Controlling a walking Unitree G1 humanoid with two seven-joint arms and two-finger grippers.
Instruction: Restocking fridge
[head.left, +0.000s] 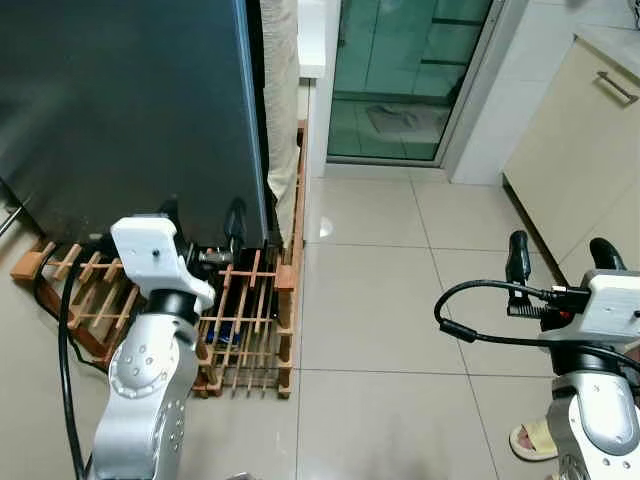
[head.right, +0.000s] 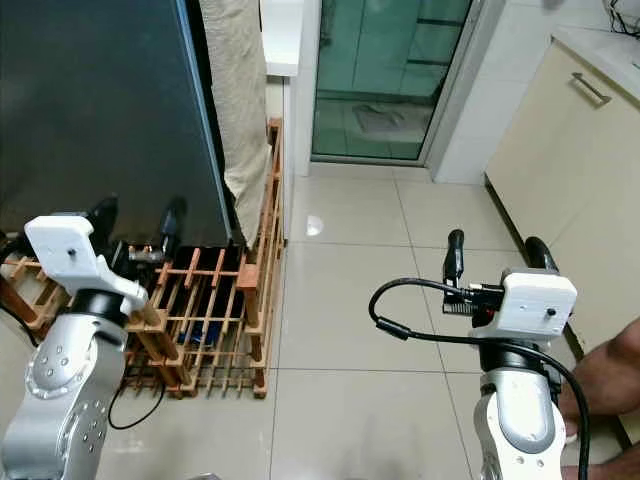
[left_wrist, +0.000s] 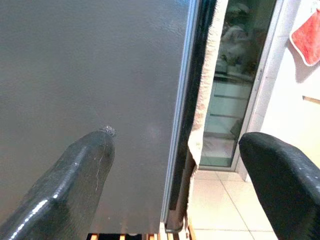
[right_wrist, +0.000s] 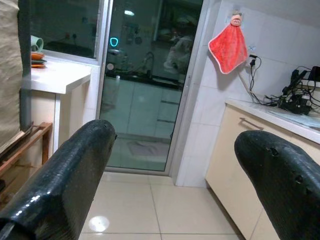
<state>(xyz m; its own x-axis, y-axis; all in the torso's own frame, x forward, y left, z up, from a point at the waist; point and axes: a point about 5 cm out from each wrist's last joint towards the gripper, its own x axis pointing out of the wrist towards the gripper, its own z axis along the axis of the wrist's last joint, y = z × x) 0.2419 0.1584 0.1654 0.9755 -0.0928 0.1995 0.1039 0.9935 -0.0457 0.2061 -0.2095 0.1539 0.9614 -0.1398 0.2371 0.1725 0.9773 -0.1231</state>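
Restocking not begun, by my reading — tall dark grey fridge (head.left: 130, 110) door shut, just ahead of left gripper (head.left: 200, 215), fingers spread, empty. Right gripper (head.left: 562, 258) likewise spread and empty, over bare tile. Slatted wooden rack (head.left: 245, 320) below left fingers; contents unclear.

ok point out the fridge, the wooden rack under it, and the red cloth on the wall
fridge (head.left: 130, 110): left eye view, on its dark door front.
wooden rack (head.left: 250, 330): left eye view, on the slats by the fridge's base.
red cloth (right_wrist: 228, 49): right wrist view, on the middle of the hanging cloth.
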